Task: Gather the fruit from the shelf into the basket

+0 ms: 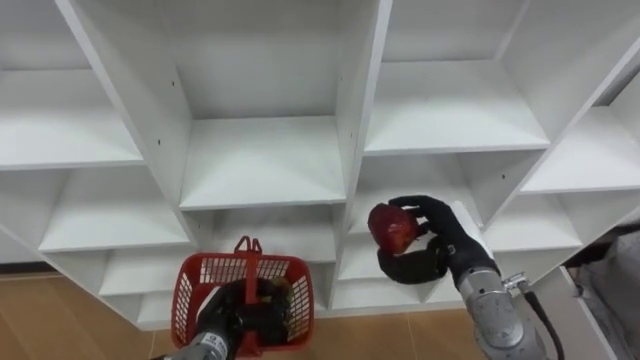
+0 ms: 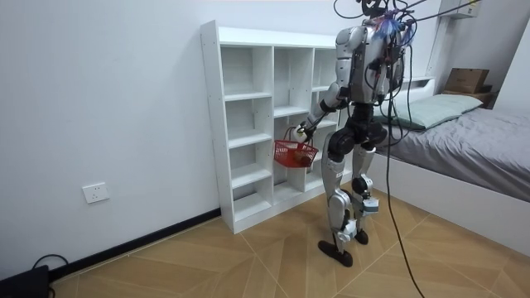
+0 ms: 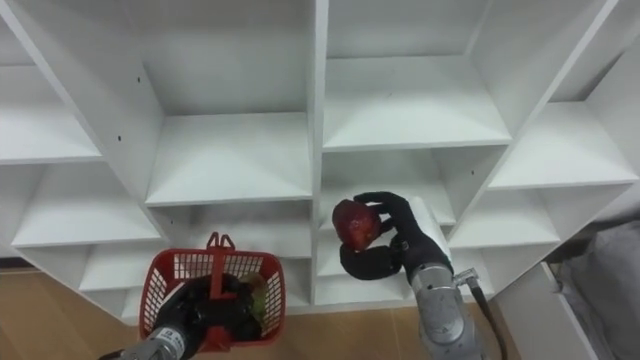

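Closest, down low, is the left hand (image 1: 228, 325). Its dark fingers are curled round the handle of a red basket (image 1: 190, 295), and it holds the basket up in the air. The red handle runs across the middle of the basket, over this hand. Just beyond the fingers, inside the basket, lies a green and yellow thing (image 1: 285, 293). I cannot tell what it is.

Off to the right of that hand, and a bit higher, is the right hand (image 1: 440, 243). Its fingers and thumb are wrapped round a red fruit (image 1: 393, 228). The fruit sits on the left side of this hand, with fingers above it and the thumb below. It touches only the hand, not any shelf. It is to the right of the basket and higher than its rim, not over it.

Behind both hands is the white closet (image 1: 262, 160), with its shelves bare. Below the left hand is a wooden floor (image 1: 60, 310).

From the room view, the robot stands upright close in front of the closet. A bed (image 2: 480, 136) is behind it, on the room view's right.
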